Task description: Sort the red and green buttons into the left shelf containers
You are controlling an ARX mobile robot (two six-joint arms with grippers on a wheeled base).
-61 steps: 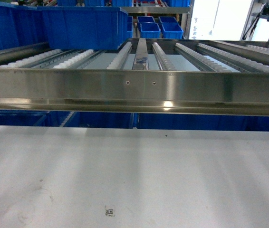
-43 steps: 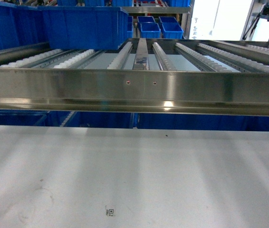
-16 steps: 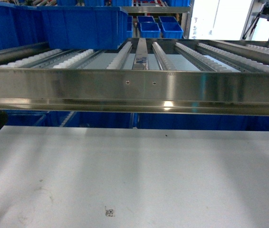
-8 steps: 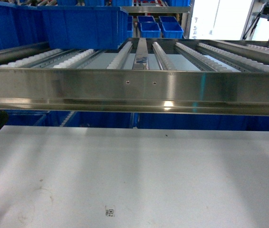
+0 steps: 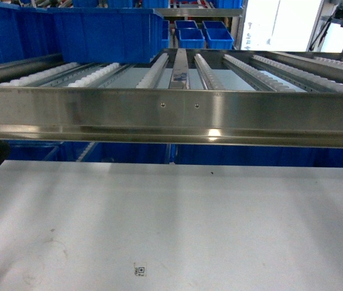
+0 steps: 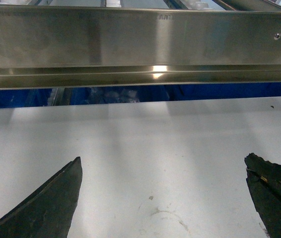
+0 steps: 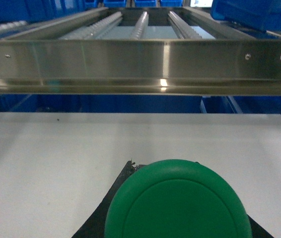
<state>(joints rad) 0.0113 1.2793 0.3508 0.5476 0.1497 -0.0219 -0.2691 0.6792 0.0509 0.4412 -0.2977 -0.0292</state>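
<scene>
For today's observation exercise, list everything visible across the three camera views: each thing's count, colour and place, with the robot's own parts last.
Green button: one, green cap, close to the right wrist camera, in the right hand.
Large bins: at least two, blue, upper left on the shelf.
Small bins: two, blue, far centre.
Lower bins: blue, count unclear, under the shelf rail.
Shelf rail: one, steel, across the middle.
Roller tracks: several, white, behind the rail.
Table: one, white, foreground.
Left hand: black, open, over the table.
Right hand: black, mostly hidden behind the button.
</scene>
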